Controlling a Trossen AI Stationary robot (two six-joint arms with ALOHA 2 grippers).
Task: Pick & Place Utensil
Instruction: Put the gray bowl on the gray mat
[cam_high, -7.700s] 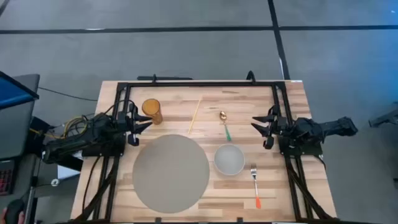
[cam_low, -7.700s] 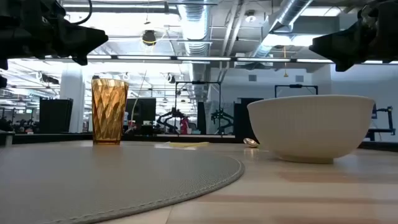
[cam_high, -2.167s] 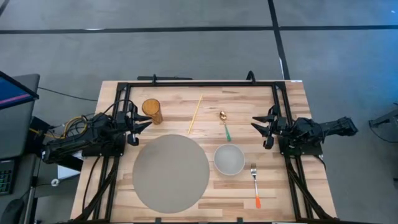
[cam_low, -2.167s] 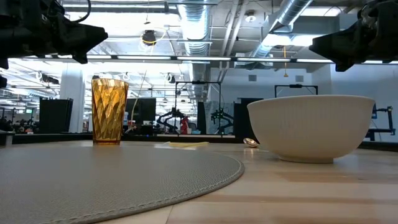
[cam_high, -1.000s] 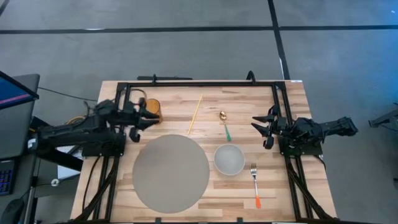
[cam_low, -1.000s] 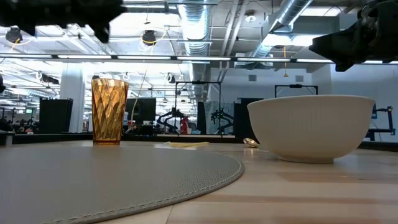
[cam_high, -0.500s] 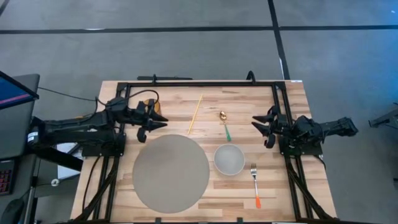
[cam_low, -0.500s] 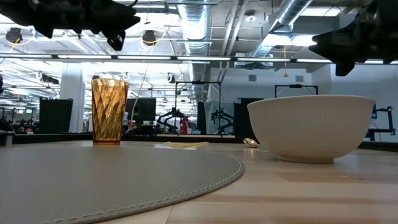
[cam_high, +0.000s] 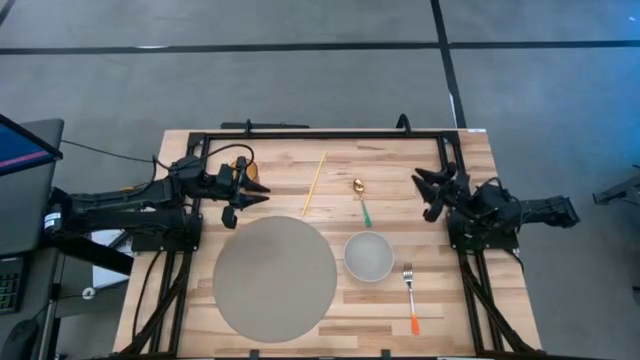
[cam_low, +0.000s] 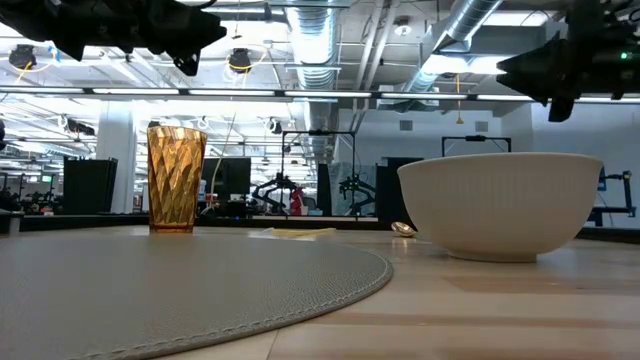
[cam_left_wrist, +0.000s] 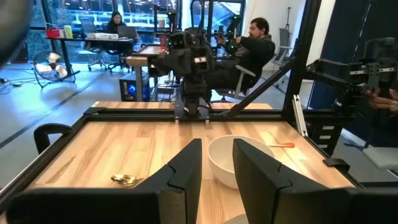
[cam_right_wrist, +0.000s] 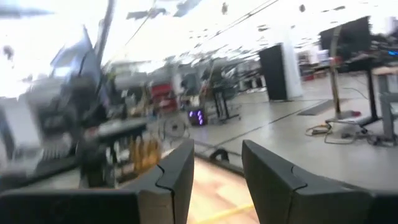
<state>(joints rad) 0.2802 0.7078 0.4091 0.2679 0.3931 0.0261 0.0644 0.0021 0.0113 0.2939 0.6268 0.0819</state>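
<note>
Overhead, we see the spoon (cam_high: 360, 195) lying between the chopsticks (cam_high: 314, 184) and the right gripper (cam_high: 428, 191), and the fork (cam_high: 410, 297) beside the bowl (cam_high: 369, 255); from table height the fork is out of view. Both grippers hang apart-fingered and empty, the left gripper (cam_high: 250, 191) over the amber cup (cam_low: 175, 178), beside the round mat (cam_high: 275, 278).

The left gripper (cam_high: 258, 194) is now found farther in from the table's (cam_high: 400, 160) left edge, carried out over the amber glass (cam_low: 175, 178), which is largely covered by the arm in the high view. The right gripper (cam_high: 425, 187) is swung from pointing straight inward to angling toward the table's far edge, its fingers parted.
</note>
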